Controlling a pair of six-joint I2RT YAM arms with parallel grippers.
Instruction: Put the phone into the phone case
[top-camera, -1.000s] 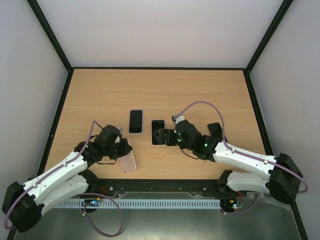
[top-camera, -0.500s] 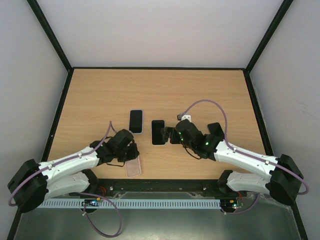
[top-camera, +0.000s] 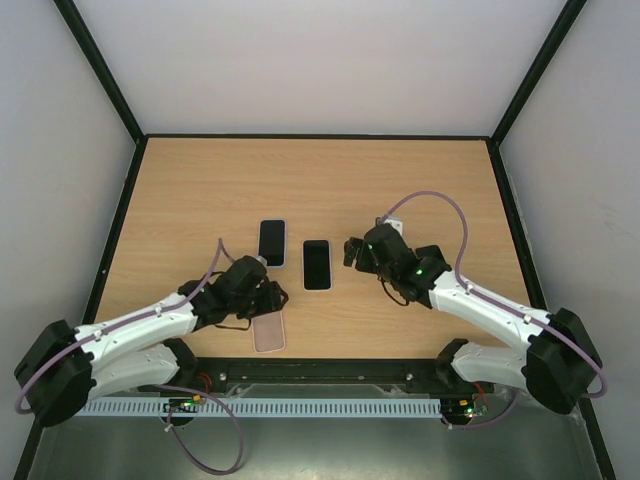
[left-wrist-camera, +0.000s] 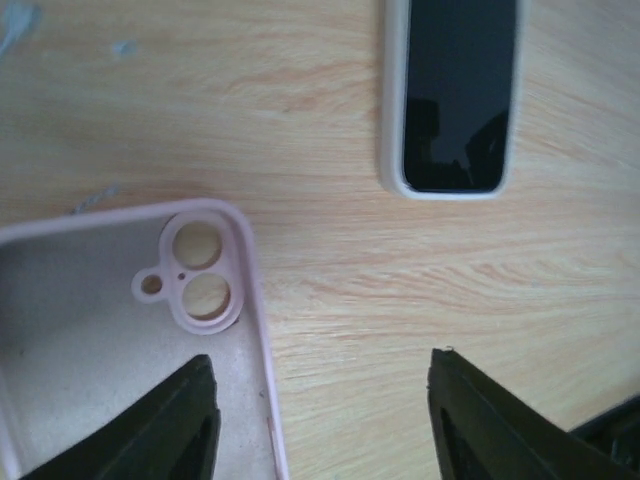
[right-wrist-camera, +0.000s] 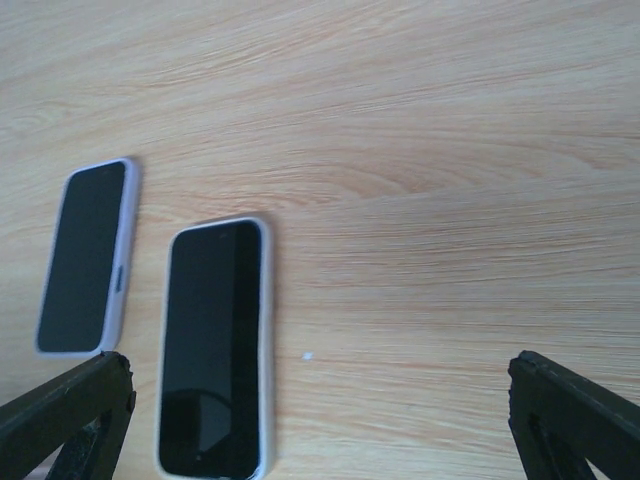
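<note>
Lying flat near the middle of the wooden table (top-camera: 420, 180) are two phones, both with dark screens facing up. The left phone (top-camera: 272, 243) has a pale edge. The right phone (top-camera: 317, 265) sits just beside it, a little nearer the arms and not touching it. The pink phone case (top-camera: 268, 330) lies open side up close to the table's near edge, apart from both phones and empty.

The left gripper (top-camera: 272, 300) hovers over the right edge of the case's far end. In its wrist view its fingers (left-wrist-camera: 190, 425) are spread apart and grip nothing. One is above the case's inner face, below the camera cut-out (left-wrist-camera: 190, 275), and the other is over bare wood. A dark-screened phone (left-wrist-camera: 455, 95) shows at the top of that view; which of the two it is I cannot tell.

The right gripper (top-camera: 350, 252) sits just right of the right phone, clear of it. Its wrist view shows the jaws wide apart and empty, with both phones side by side ahead on the left.
</note>
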